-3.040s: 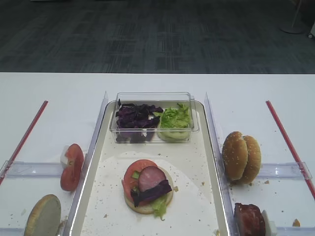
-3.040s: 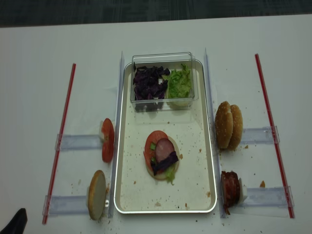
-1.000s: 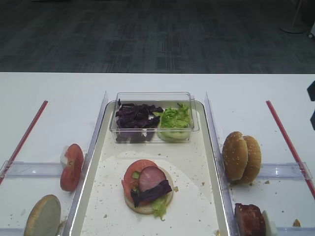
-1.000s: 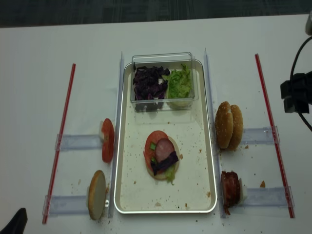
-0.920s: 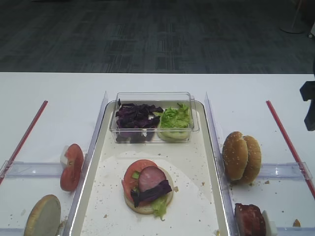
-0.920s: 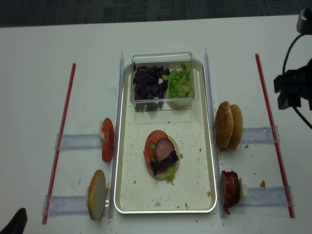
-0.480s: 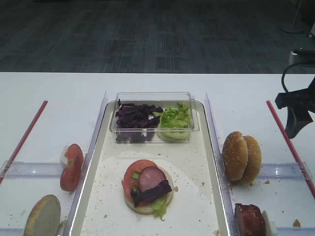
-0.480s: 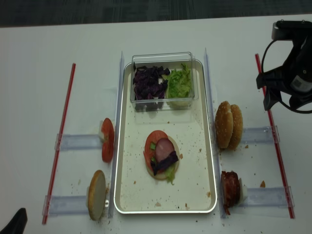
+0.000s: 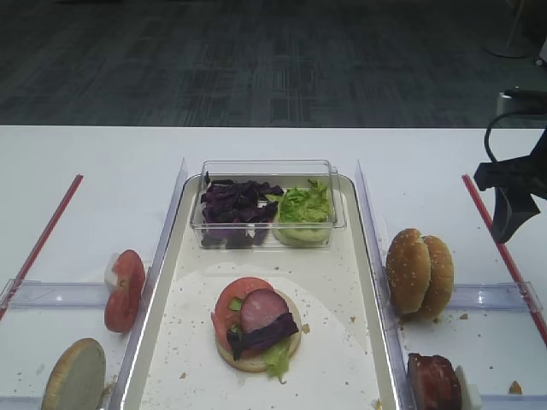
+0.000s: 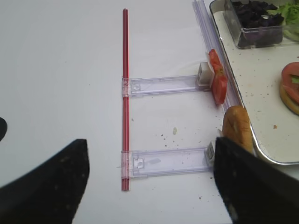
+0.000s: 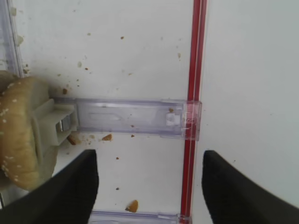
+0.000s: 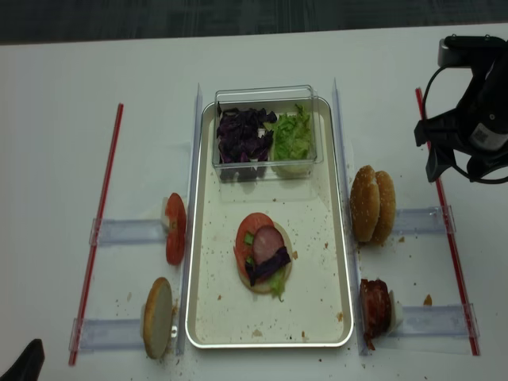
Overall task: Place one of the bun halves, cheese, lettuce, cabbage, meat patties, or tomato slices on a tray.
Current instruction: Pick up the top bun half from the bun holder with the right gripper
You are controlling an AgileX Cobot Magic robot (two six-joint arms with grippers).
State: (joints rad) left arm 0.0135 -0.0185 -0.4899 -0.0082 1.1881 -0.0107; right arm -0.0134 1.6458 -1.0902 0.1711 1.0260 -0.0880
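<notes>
Sesame-seeded golden bun halves [image 9: 418, 273] stand upright right of the silvery rectangular tray [image 9: 369, 282]; the black right end effector [image 11: 149, 184] hovers spread, empty; left end effector [image 10: 149, 184] likewise.

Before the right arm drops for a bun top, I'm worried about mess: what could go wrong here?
The two bun halves stand on edge, pressed together, so the open right gripper might catch both or tip one over. The clear rail and red strip lie right beside them; a finger could snag there. The stack on the tray looks loose, so a clumsy drop may scatter it.
</notes>
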